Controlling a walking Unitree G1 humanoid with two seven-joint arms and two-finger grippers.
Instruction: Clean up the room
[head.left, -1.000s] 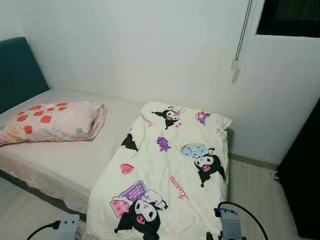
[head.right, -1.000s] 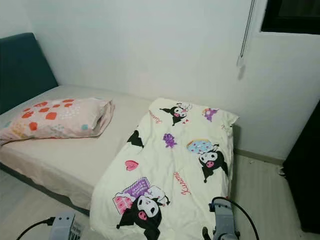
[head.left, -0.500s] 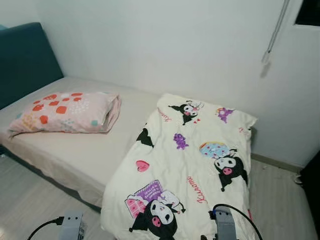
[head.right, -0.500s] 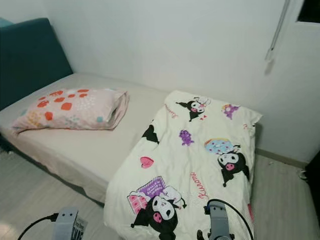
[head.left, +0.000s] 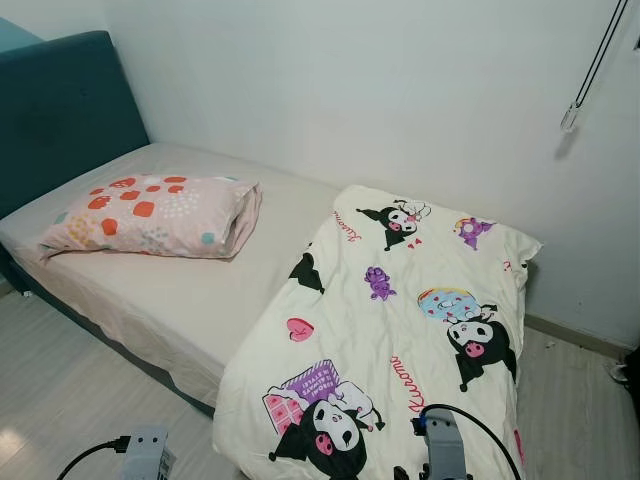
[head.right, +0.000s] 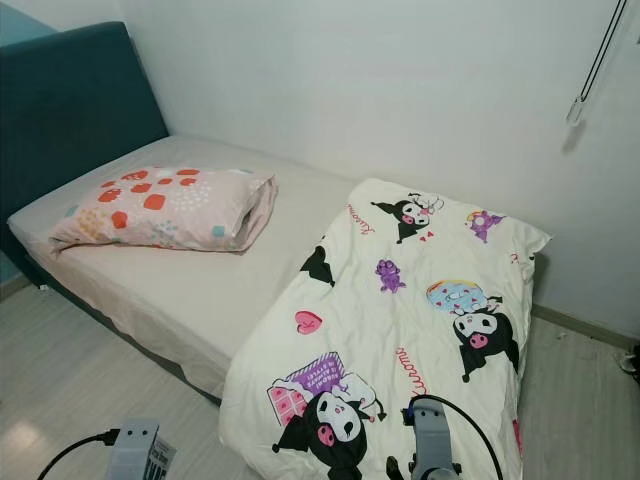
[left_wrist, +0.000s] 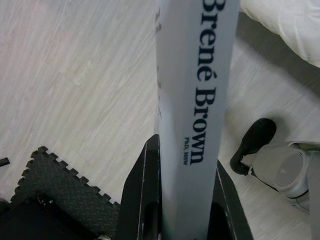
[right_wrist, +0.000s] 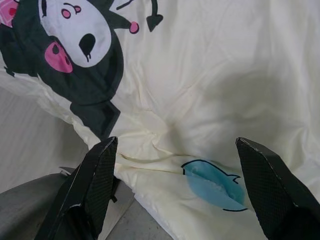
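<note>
Cam has swung left since earlier; more headboard (head.left: 65, 110) shows. Pillow (head.left: 155, 215) at bed's (head.left: 200, 310) head end, quilt (head.left: 400, 330) over foot edge. Left pincer (left_wrist: 182, 200) clamps book (left_wrist: 195, 100); right pincer (right_wrist: 177, 190) wide.

I am standing in a home bedroom. A low bed with a pale beige fitted sheet (head.left: 170, 300) and a dark teal padded headboard (head.left: 60, 120) sits against a plain white wall (head.left: 350, 90). On it lie a pink pillow with red and orange spots (head.left: 155, 215) and a cream cartoon-print duvet (head.left: 400, 330) (hanging over the bed's edge), above a pale wood-look floor (head.left: 60, 390).
</note>
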